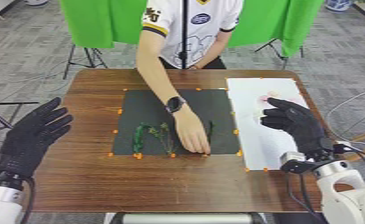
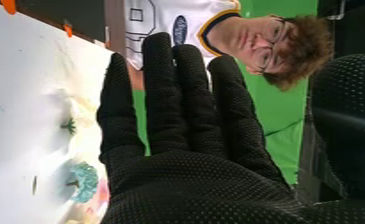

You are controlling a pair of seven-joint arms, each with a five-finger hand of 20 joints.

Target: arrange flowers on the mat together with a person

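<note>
In the head view my right hand (image 1: 294, 122) is over the white sheet (image 1: 258, 145), with its fingers relaxed and nothing held. The right wrist view has the same hand (image 2: 196, 175), fingers straight, and beside it a pale blue flower (image 2: 85, 182) and a small green sprig (image 2: 69, 126) on the white surface. My left hand (image 1: 32, 135) is at the table's left edge, open. On the dark mat (image 1: 147, 107) lie green stems (image 1: 139, 137) and a thin branched stem (image 1: 165, 137). A person's hand (image 1: 192, 135) is on the mat beside another green stem (image 1: 210, 131). Pinkish flowers (image 1: 269, 96) lie on the white sheet.
The brown table (image 1: 98, 185) carries the mat and sheet, with orange tabs (image 1: 138, 156) along their edges. The person's forearm (image 1: 156, 75) crosses the mat from the far side.
</note>
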